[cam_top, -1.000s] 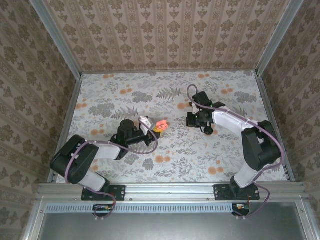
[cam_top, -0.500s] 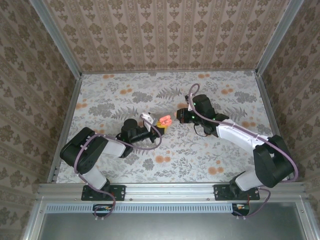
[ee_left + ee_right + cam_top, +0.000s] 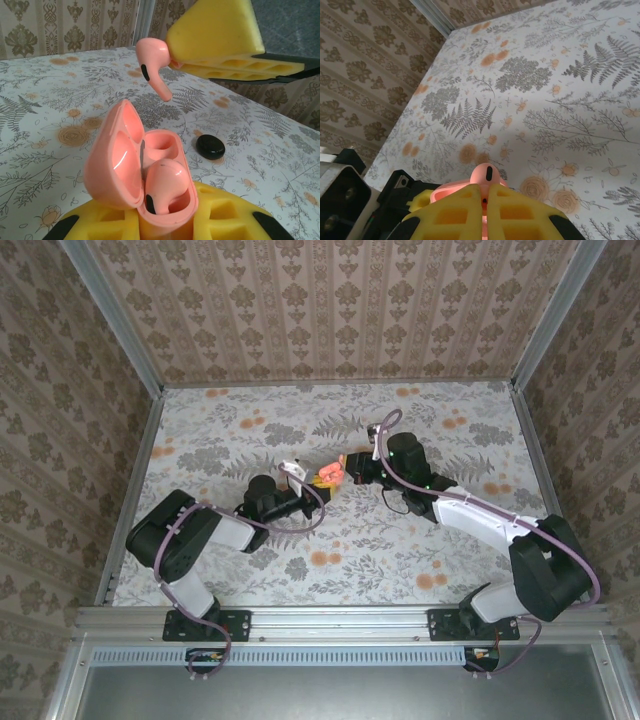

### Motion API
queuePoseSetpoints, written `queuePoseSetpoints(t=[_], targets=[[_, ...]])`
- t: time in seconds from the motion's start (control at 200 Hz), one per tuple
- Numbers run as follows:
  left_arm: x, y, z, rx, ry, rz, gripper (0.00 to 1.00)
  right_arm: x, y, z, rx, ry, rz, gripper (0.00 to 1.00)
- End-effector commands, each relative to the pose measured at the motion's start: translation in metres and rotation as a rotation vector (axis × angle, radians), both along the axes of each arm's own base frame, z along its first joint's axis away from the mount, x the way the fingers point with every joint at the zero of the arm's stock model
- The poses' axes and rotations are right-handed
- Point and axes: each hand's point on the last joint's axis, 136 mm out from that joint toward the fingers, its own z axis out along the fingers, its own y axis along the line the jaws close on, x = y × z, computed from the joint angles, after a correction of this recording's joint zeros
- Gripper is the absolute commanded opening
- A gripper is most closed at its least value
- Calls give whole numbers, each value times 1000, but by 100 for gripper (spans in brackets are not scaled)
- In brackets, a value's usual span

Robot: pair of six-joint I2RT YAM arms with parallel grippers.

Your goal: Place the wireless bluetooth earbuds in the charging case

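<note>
The left claw [image 3: 165,225] is squeezed tight on the charging case [image 3: 117,165], and its yellow pads [image 3: 220,215] press on the bottom part of the case. The case is pink and its lid stands open, leaning over to 9 o'clock. One pink earbud [image 3: 167,185] sits in the pocket nearest the claw, with its round end up. The other pocket [image 3: 162,142], just behind it at 12 o'clock, is bare. The right claw [image 3: 487,200] is pinched shut on the second pink earbud [image 3: 487,175], which pokes out from between its yellow pads. From the left claw's camera, this earbud hangs at 12 o'clock above the open case and does not touch it. Its stem points down. A small black oval thing [image 3: 210,147] lies on the flowery table [image 3: 50,115] at 2 o'clock from the case. From the top camera, the right claw is at 2 o'clock from the left claw, very near it.
</note>
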Motion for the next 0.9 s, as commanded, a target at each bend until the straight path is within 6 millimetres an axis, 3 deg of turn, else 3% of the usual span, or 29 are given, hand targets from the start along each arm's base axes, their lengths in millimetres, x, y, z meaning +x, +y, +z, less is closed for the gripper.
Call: queuePoseSetpoints(t=[0.0, 0.895], targets=[[3, -6, 21, -62, -33, -1, 12, -2, 7, 18, 51, -51, 24, 8], [11, -3, 54, -140, -55, 27, 12, -2, 13, 3, 49, -29, 28, 8]])
